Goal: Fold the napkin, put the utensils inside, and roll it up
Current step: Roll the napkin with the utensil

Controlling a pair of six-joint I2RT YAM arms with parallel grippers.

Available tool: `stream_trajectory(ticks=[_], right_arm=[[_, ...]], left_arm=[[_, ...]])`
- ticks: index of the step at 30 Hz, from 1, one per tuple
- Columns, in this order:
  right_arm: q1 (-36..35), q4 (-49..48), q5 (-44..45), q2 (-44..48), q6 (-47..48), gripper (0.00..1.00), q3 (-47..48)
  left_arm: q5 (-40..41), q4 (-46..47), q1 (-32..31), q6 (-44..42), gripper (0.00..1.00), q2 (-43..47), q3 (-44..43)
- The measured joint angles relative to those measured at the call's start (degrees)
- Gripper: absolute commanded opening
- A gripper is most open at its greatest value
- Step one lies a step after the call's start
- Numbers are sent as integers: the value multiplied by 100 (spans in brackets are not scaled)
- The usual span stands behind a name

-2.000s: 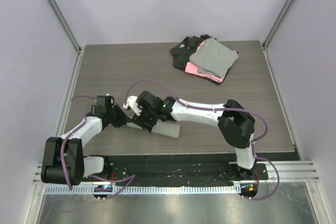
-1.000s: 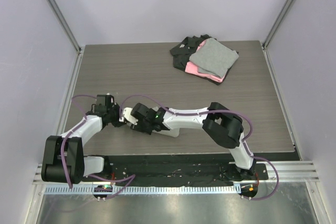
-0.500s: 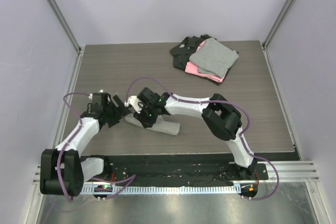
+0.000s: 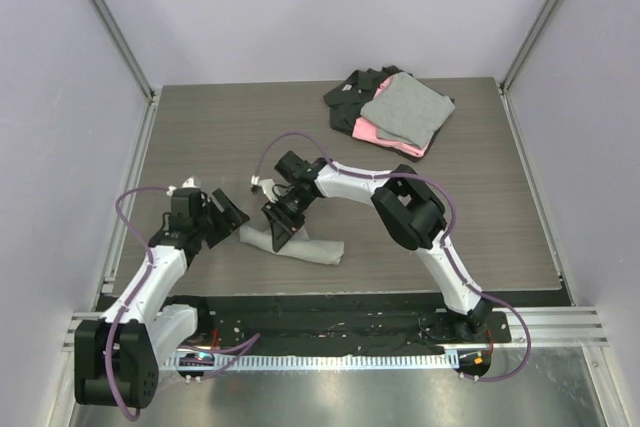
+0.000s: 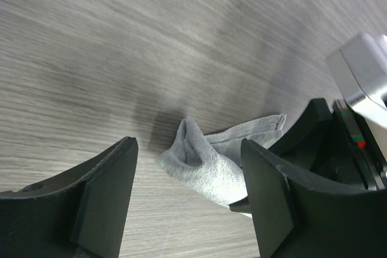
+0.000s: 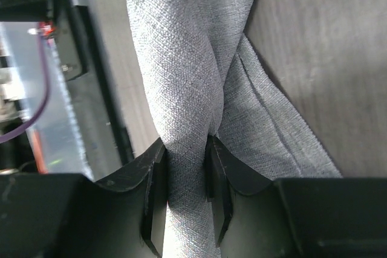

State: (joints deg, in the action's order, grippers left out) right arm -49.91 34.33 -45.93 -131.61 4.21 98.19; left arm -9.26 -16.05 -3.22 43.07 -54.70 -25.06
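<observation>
The napkin (image 4: 314, 247) lies as a light-grey rolled bundle near the table's front, left of centre. My right gripper (image 4: 277, 226) is shut on the left part of the roll. In the right wrist view the cloth (image 6: 181, 58) is squeezed between the two pads (image 6: 155, 179), with my right gripper (image 6: 186, 176) clamped around it. My left gripper (image 4: 230, 217) stands open just left of the roll. In the left wrist view the roll's end (image 5: 202, 161) sits ahead of my left gripper's (image 5: 190, 200) spread fingers, untouched. The utensils are hidden.
A stack of folded grey, pink and black cloths (image 4: 393, 112) rests at the back right of the wooden table (image 4: 220, 137). Lilac walls stand on three sides. The black base strip (image 4: 330, 322) runs along the front edge.
My left gripper has let go, opened and risen a little. My right gripper has swung round, closed tighter on the roll's left part and stayed there.
</observation>
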Motion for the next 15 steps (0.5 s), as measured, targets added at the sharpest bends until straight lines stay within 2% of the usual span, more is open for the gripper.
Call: stream_trajectory(ticks=[6,13,15], right_arm=[[114,286,-601,-234,-201,34,105],[238,431,-1019,-455,-369,34,221],[254,476,-1078,-507,-409,34,275]], left_arm=[[-293,251,0,4,56,-109,155],[-608,649,0,28,48,-420,286],[-713,774,0,52,41,-470,354]])
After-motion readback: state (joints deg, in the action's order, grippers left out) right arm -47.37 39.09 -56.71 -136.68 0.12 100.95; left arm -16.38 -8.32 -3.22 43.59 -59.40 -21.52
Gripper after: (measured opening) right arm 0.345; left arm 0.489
